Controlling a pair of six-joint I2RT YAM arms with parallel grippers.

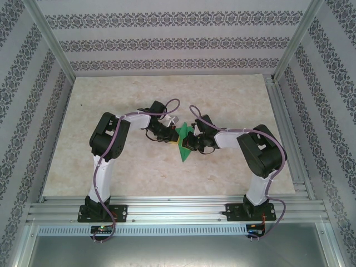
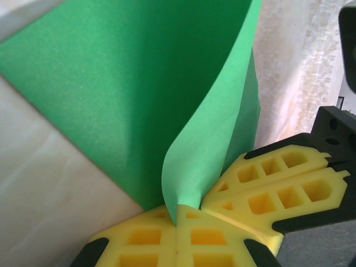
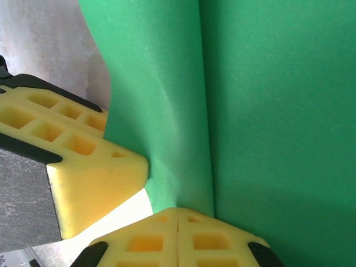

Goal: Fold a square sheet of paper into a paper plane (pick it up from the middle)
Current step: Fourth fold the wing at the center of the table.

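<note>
The square sheet of paper is pinched above the table middle by the left gripper and right gripper, both clamped on it. It is thin, light, bendy and easily torn, so it is best held near the fold

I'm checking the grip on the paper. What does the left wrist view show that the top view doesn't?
Left wrist: the left gripper shut on a curled edge of the paper, the right gripper close beside it. Top: the paper's pointed ends, plus the left arm and right arm down to their bases. Shared: the paper pinched between the two grippers.
</note>
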